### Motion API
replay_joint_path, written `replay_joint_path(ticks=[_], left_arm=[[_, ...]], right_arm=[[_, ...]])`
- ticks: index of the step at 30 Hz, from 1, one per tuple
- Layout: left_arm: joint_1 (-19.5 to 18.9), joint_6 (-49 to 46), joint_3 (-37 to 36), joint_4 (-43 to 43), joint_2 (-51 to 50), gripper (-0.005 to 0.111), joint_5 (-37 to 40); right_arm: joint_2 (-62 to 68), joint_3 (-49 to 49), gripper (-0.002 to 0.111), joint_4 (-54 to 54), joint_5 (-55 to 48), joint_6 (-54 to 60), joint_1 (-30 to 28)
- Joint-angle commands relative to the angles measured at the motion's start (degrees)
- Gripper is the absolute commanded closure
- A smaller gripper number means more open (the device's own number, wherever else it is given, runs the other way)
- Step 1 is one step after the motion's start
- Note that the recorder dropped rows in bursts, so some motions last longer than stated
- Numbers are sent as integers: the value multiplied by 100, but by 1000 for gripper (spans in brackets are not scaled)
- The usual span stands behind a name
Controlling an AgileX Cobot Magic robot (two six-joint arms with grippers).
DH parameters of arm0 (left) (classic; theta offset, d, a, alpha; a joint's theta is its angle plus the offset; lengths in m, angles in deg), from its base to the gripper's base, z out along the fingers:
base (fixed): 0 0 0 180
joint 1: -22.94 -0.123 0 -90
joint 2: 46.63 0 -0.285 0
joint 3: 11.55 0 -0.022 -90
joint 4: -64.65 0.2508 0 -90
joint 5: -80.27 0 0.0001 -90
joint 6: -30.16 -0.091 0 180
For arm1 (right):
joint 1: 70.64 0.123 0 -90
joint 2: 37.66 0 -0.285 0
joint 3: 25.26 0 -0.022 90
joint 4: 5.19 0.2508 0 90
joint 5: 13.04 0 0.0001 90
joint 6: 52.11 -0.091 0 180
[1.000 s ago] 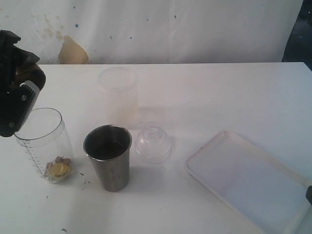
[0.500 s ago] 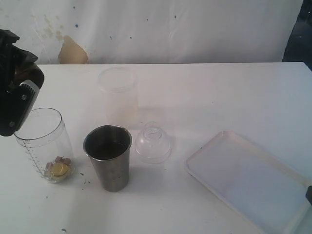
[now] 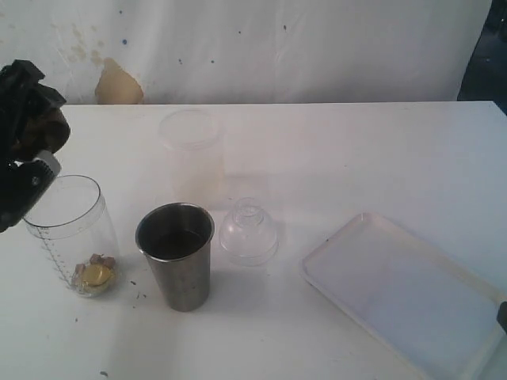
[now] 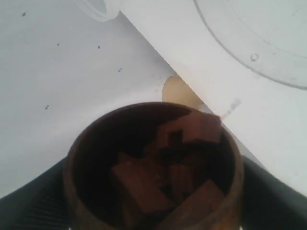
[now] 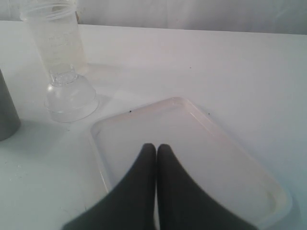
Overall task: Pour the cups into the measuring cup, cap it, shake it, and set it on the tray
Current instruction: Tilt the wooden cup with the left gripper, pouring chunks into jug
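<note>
My left gripper [image 3: 33, 134] is shut on the brown wooden cup [image 3: 43, 125], held in the air just above and behind the measuring cup [image 3: 70, 229], which stands at the table's left with small bits in its base. In the left wrist view the wooden cup [image 4: 153, 167] holds several brown chunks, and black fingers [image 4: 273, 201] flank it. The steel tumbler [image 3: 176, 257] stands right of the measuring cup. My right gripper [image 5: 156, 146] is shut and empty, hovering over the white tray [image 5: 201, 139]. The tray [image 3: 404, 293] lies at the front right.
A clear dome lid [image 3: 248, 232] sits beside the tumbler, with a frosted cup [image 3: 192, 150] behind it. The right wrist view shows the lid [image 5: 71, 98], the frosted cup [image 5: 56, 40] and the tumbler's edge [image 5: 5, 115]. A stained wall stands behind the table.
My left gripper has turned a little with the wooden cup, staying above the measuring cup's rim. Nothing else has moved.
</note>
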Motion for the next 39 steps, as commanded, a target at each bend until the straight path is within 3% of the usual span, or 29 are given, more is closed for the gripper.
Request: replay_joint_path(ticks=[1, 11, 24, 35, 39], left_arm=[[18, -818, -207, -29, 34, 107, 91], [18, -1290, -206, -29, 34, 107, -211], [18, -2694, -206, -29, 34, 107, -404], [18, -2617, -206, -29, 34, 107, -217], [18, -1595, -179, -147, 34, 107, 260]], right_arm=[[-19, 30, 108, 9, 9, -6, 8], [-19, 30, 108, 9, 9, -6, 8], [-19, 30, 108, 9, 9, -6, 8], [-19, 30, 108, 9, 9, -6, 8], [-19, 30, 108, 9, 9, -6, 8]])
